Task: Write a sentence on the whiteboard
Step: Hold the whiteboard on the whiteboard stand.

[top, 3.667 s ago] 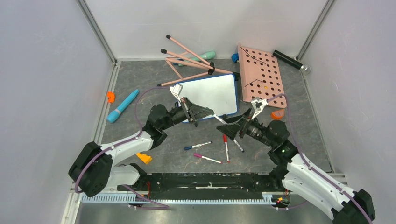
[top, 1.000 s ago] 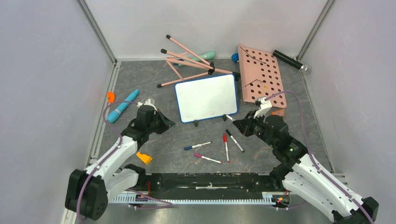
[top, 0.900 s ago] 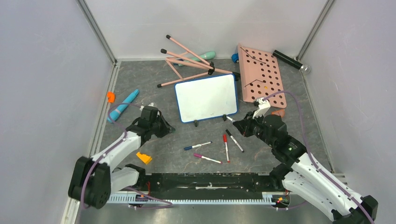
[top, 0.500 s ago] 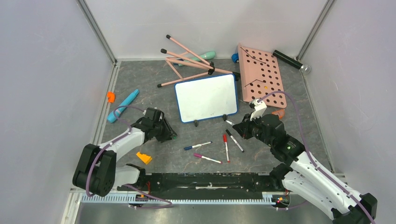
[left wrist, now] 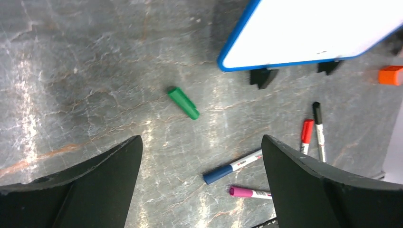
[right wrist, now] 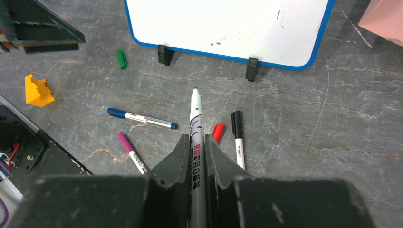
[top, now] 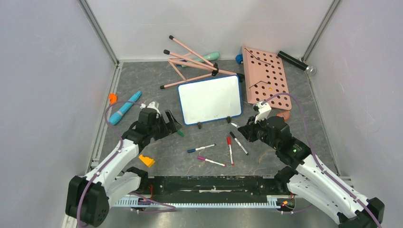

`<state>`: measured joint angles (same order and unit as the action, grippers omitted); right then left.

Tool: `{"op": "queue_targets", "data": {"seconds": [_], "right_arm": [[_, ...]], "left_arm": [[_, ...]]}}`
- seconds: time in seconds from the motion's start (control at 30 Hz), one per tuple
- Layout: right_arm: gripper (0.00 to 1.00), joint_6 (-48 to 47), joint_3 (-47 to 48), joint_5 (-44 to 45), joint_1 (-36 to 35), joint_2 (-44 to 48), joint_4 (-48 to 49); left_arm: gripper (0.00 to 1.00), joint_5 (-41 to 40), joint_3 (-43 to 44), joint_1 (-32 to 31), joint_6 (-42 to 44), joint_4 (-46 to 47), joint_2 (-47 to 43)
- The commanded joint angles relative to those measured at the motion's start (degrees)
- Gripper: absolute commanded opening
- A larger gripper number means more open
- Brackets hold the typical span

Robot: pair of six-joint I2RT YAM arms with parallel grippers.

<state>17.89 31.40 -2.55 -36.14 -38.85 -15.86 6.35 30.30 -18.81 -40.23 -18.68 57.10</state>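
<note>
The whiteboard [top: 210,99] lies mid-table on the grey mat, just left of the pink pegboard [top: 266,76], with its two black feet at the near edge. The right gripper [right wrist: 194,142] is clenched on an uncapped green-tipped marker [right wrist: 195,118], whose tip points toward the board but stays apart from it. The left gripper [left wrist: 199,142] is released, jaws spread wide above a loose green cap [left wrist: 183,102]. Four capped markers [top: 230,149] lie between the arms.
</note>
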Motion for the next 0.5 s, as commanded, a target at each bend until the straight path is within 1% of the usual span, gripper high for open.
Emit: {"op": "queue_targets", "data": {"seconds": [0.0,0.07,0.1,0.2,0.3,0.43,0.47], "right_arm": [[0.0,-2.14,3.65,2.19,0.02,-0.04,-1.24],[0.0,-2.26,3.68,3.74,0.02,0.16,-1.35],[0.0,-2.26,3.67,3.96,0.04,0.29,-1.36],[0.0,-2.39,3.85,4.49,0.06,0.91,-1.25],[0.0,-2.55,4.19,6.45,0.06,1.58,-1.65],[0.0,-4.13,5.85,8.43,0.02,0.97,-2.72],[0.0,-4.49,6.33,8.52,0.02,0.63,-2.94]], "left_arm": [[1.0,2.8,-0.38,0.11,6.39,7.03,-4.7],[1.0,4.59,-2.72,0.14,6.5,12.46,-7.25],[1.0,4.23,-3.05,0.13,6.49,13.84,-8.05],[1.0,-0.39,-1.73,0.09,7.06,13.8,-9.48],[1.0,-3.39,-1.6,0.09,9.85,16.62,-9.98],[1.0,-0.56,-2.42,0.12,14.95,23.64,-9.52],[1.0,-1.13,-2.12,0.16,15.12,24.4,-9.11]]}}
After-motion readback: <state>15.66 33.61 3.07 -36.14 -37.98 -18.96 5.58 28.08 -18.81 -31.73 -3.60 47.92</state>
